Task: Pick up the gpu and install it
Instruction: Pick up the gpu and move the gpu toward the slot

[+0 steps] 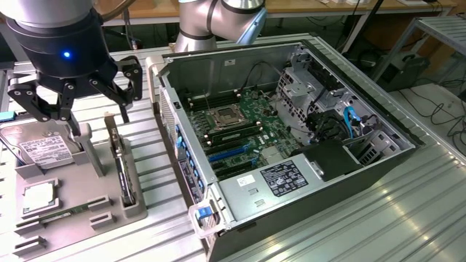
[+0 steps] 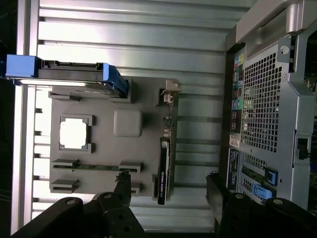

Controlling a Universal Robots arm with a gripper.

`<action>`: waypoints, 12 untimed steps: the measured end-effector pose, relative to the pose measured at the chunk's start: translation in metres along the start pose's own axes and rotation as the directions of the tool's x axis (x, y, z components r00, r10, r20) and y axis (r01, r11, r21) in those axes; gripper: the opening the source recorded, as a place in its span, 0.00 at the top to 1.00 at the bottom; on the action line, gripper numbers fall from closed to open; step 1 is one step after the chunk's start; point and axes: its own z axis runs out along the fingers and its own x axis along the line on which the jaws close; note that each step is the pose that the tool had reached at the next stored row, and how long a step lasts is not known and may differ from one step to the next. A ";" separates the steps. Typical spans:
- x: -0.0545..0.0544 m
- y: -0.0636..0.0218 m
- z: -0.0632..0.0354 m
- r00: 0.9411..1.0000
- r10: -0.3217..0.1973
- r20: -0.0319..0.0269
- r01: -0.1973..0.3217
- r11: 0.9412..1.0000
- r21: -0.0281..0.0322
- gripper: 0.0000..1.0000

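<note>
The gpu (image 1: 120,164) stands on edge in a slot of the grey parts tray (image 1: 84,183), a dark thin card with a silver bracket at its far end. In the wrist view the gpu (image 2: 165,166) is a dark sliver on the tray (image 2: 106,148). My gripper (image 1: 84,120) hangs open above the tray, just to the exterior view's left of the card's far end. The wrist view has my gripper (image 2: 168,191) straddling the card's near end from above, one black finger (image 2: 121,186) on each side, nothing held. The open computer case (image 1: 291,136) lies at the exterior view's right, its motherboard (image 1: 240,131) exposed.
On the tray also lie a silver hard drive (image 1: 36,147) in a blue carrier (image 2: 64,74), a square processor (image 1: 40,196) and a narrow memory stick (image 1: 65,213). Blue expansion slots (image 1: 229,155) sit near the case's rear wall (image 2: 262,99). Everything rests on a slatted metal table (image 1: 378,218).
</note>
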 end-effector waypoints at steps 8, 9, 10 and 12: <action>0.000 -0.0008 0.0028 1.000 -0.003 0.000 0.003 1.000 0.000 0.28; 0.000 -0.0009 0.0030 1.000 -0.004 0.000 0.004 1.000 0.000 0.28; 0.000 -0.0009 0.0032 1.000 -0.004 0.000 0.004 1.000 0.000 0.28; 0.000 -0.0010 0.0037 1.000 -0.005 0.000 0.005 1.000 0.000 0.28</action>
